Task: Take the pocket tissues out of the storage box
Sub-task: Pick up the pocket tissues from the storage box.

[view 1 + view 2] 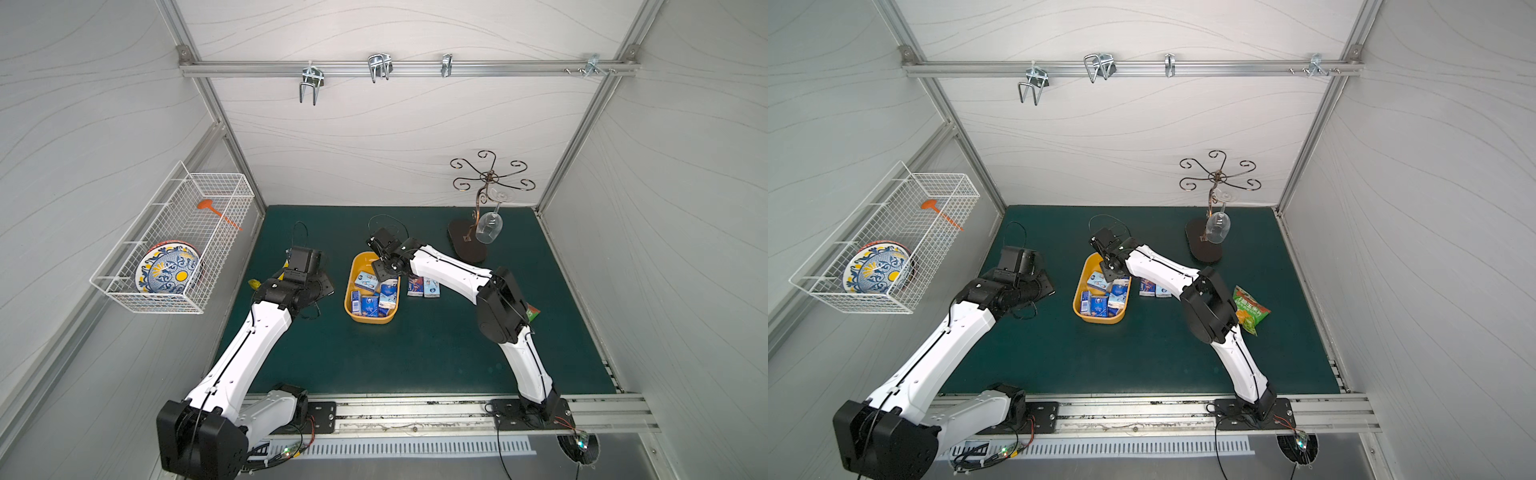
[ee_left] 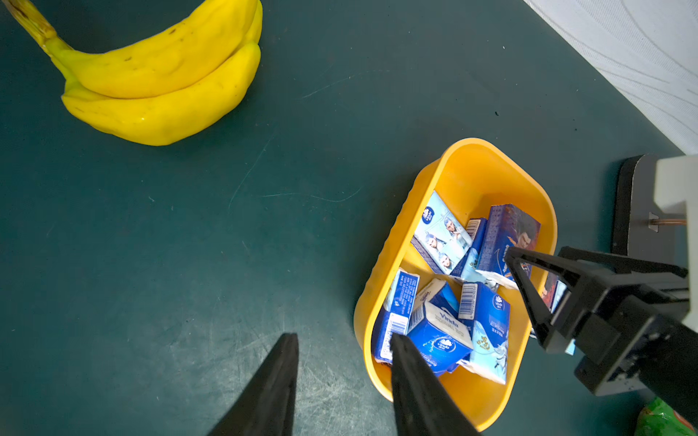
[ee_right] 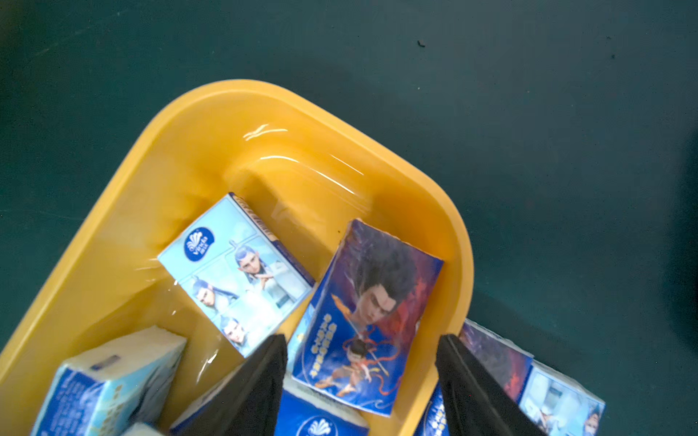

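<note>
The yellow-orange storage box (image 1: pixel 370 320) (image 1: pixel 1100 319) sits mid-mat with several pocket tissues (image 1: pixel 368 305) (image 1: pixel 1098 305) inside. My right gripper (image 1: pixel 380 269) (image 3: pixel 360 339) hovers open over the box's far end. Its fingers straddle a dark blue picture packet (image 3: pixel 362 313) leaning on the box wall (image 3: pixel 241 90), with a light blue packet (image 3: pixel 234 271) beside it. Two more packets (image 1: pixel 423 286) (image 1: pixel 1154 289) lie on the mat just right of the box. My left gripper (image 2: pixel 342 338) is open and empty, high over the mat at the box's left side (image 2: pixel 476 170).
Bananas (image 2: pixel 162 87) lie on the mat left of the box, mostly under my left arm (image 1: pixel 299 282). A green snack bag (image 1: pixel 1250 309) lies behind my right arm. A glass stand (image 1: pixel 467 245) holding a wine glass (image 1: pixel 488 228) is at back right. A wire basket (image 1: pixel 174 249) hangs on the left wall.
</note>
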Robot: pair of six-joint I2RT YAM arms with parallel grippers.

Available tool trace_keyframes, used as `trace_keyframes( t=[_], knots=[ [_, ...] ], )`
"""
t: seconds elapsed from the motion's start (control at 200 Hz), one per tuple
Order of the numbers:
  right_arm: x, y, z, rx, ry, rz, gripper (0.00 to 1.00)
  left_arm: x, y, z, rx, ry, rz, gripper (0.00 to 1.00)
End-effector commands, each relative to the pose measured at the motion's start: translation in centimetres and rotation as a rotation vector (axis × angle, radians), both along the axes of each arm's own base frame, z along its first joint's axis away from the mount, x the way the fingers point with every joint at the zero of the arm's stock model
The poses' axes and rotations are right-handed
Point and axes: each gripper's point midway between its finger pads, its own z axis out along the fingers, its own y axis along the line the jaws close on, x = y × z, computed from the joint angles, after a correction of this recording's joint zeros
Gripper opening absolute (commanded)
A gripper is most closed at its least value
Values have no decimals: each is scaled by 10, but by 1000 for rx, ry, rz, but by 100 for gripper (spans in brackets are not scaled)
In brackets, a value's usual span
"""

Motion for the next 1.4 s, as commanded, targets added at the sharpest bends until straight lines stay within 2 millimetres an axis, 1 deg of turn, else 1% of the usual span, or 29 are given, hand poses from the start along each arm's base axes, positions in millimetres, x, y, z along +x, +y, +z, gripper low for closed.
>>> trace_keyframes(
  t=[0.0,0.205,0.33,0.385,0.525,0.595,0.655,0.795,0.936,1.086,1.181,1.266,1.326,1.396],
  knots=[
    [0,1,-14,-24,14,-34,69,-1,-2,5,-13,-20,-7,44],
    [4,-3,-28,-65,23,-63,69,-2,0,10,-5,-30,-7,44],
    [5,-1,-37,-64,41,-70,67,-2,-1,11,-5,-30,-8,44],
    [4,2,-42,-57,55,-64,64,-2,-1,11,-3,-29,-9,44],
    [2,10,-52,-31,83,-49,49,-2,1,11,6,-26,-7,44],
    [1,13,-53,-20,92,-40,43,-2,2,12,8,-27,-5,44],
    [1,15,-52,-6,90,-41,39,-2,2,12,11,-25,-3,44],
    [-1,26,-34,82,63,-20,35,-1,2,14,14,-29,0,44],
    [-2,32,-4,155,13,-9,32,0,4,17,20,-32,6,44],
    [-4,27,32,211,-42,-3,32,1,6,20,27,-42,15,44],
    [-6,18,53,224,-79,1,32,2,7,20,30,-43,18,44],
    [-6,4,65,226,-95,-6,33,3,6,22,28,-46,20,44],
    [-6,-11,71,223,-101,-23,33,3,5,22,24,-47,19,44],
    [-5,-33,71,210,-101,-48,33,5,4,25,19,-54,17,44]
  ],
)
